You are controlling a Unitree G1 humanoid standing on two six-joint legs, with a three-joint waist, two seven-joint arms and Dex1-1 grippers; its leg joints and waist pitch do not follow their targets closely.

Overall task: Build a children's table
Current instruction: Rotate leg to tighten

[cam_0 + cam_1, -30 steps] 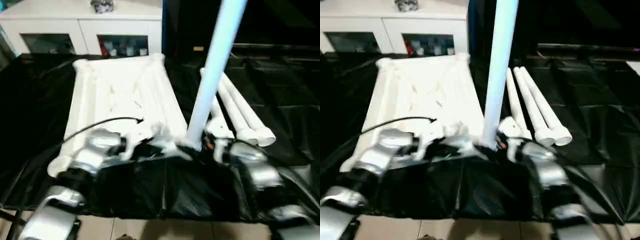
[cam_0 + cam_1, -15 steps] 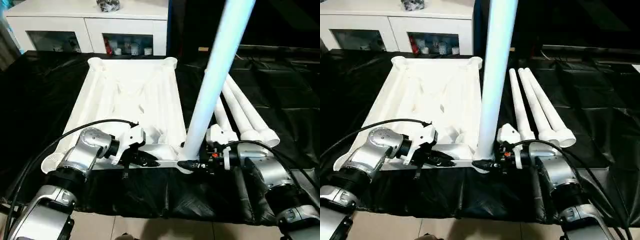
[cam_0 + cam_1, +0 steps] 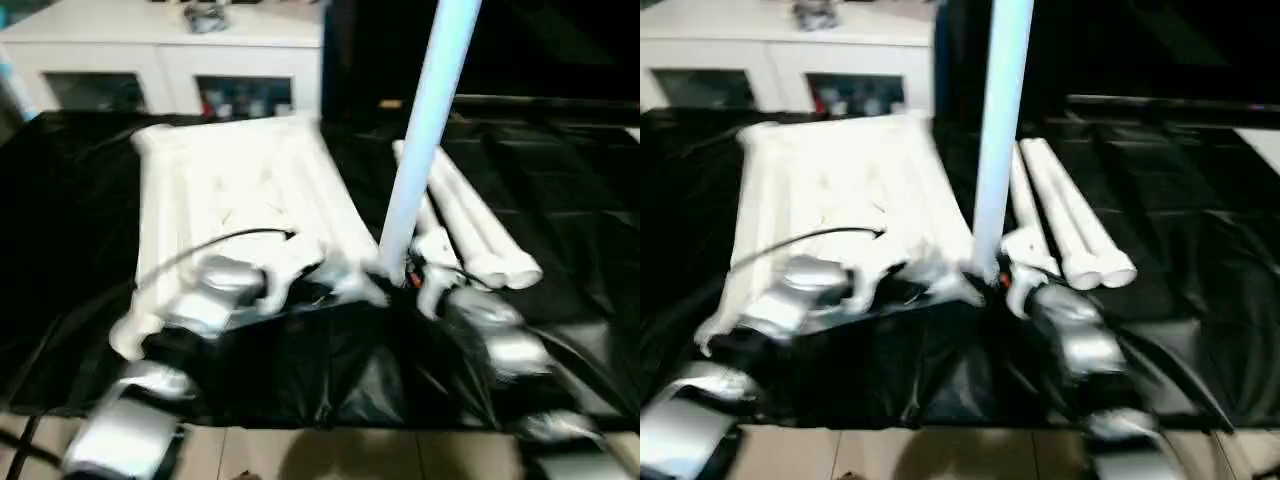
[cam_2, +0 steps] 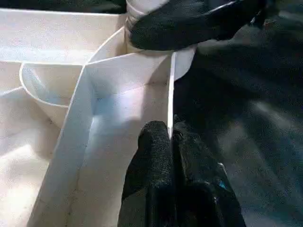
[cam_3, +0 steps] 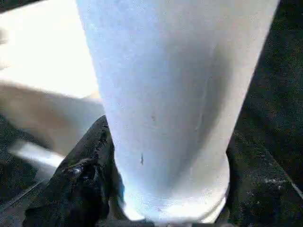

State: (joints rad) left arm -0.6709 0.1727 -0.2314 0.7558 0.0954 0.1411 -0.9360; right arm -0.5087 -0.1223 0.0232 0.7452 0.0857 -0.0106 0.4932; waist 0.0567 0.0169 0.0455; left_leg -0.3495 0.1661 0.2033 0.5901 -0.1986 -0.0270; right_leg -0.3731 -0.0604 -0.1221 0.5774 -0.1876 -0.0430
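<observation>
Table top (image 3: 235, 190) lies underside up on the black sheet (image 3: 560, 170), ribs and round corner sockets exposed, occupying the scene from centre out toward 10 o'clock. White cabinet (image 3: 160, 60) with glass doors stands behind it at 11 o'clock.

One leg (image 3: 425, 125) stands nearly upright, leaning slightly, its lower end seated at the near corner socket (image 4: 182, 56) of the top on the robot's right side. Three spare legs (image 3: 470, 225) lie side by side on the sheet at about 2 o'clock from that corner, flared ends toward the robot.

Right gripper (image 5: 163, 208): pinching the base of the upright leg. One black finger (image 5: 78, 179) is pressed against the tube just above the socket; the other is on the tube's opposite side.

Left gripper (image 4: 171, 137): pressed together on the thin near edge wall (image 4: 169, 94) of the table top, one finger on each face, close beside the occupied corner socket.
</observation>
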